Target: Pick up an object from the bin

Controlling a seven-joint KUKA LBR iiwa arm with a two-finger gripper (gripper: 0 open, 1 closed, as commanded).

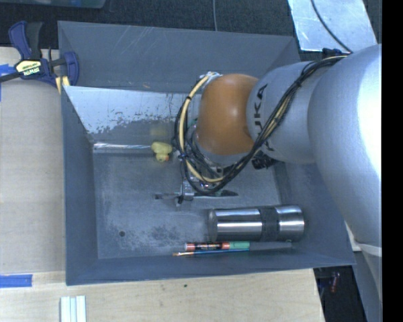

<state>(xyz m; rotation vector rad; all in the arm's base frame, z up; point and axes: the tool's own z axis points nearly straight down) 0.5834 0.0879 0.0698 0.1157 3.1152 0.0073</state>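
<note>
jaws low over the floor of the bin (80,200) near its middle, under the orange wrist cover (225,113); whether spread or pressed together cannot be told. nearest, toward the front right, a silver cylinder (255,223) lies on its side. a slim pen (218,247) lies along the front wall. a small yellow lump (162,151) sits by the back wall.

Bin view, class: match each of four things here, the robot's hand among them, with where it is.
Things:
1. cylinder
2. pen
3. yellow lump
4. hand

Places:
A. along the wall nearest the view's bottom
B. over the middle of the floor
C. at the foot of the far wall
D. lying on its side, right part of the floor

Pairs: 1-D, 2-A, 3-C, 4-B
</note>
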